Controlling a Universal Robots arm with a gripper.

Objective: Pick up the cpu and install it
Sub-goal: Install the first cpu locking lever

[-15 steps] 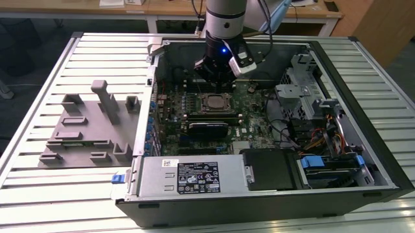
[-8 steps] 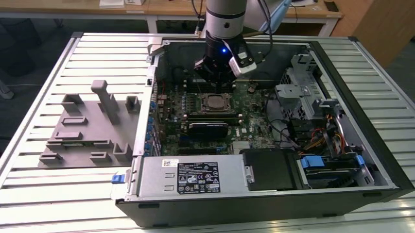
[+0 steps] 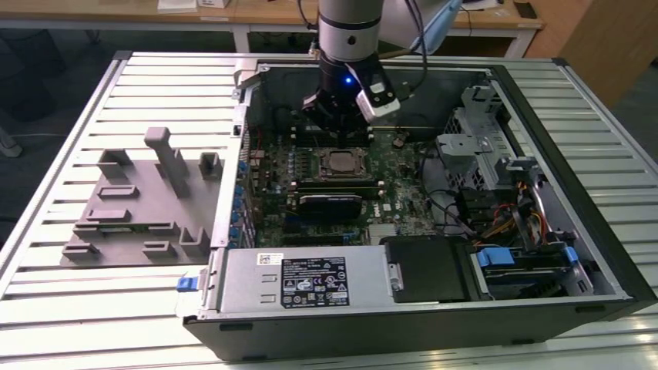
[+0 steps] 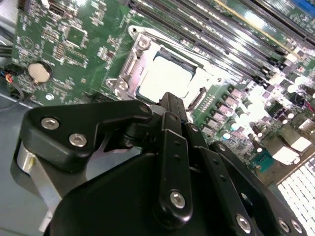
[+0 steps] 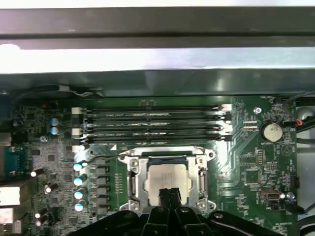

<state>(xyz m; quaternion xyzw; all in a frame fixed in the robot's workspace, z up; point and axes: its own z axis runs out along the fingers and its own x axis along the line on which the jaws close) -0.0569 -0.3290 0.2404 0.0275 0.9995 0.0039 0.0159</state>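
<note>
Black linkage of your end effector (image 4: 170,103) crowds the second wrist view. Its two fingers are drawn together with nothing showing between them, so you're carrying nothing. Now look past the tips: the cpu (image 5: 170,176) is lying flat in the socket frame (image 5: 132,184) on the motherboard (image 5: 251,167), silvery top up, not in your grasp. In the first wrist view the tips cross the cpu's edge on the side away from the memory slots (image 5: 152,125), so I judge the chip to be just below you and a touch ahead, toward those slots. Whether the tips touch it, I can't tell. It's square, so no long axis to fuss over, and its sides run in line with the slots. In the exterior view you hang inside the computer case (image 3: 411,335), right over the socket, well apart from the grey fixture block (image 3: 134,204) out on the table (image 3: 62,293).
</note>
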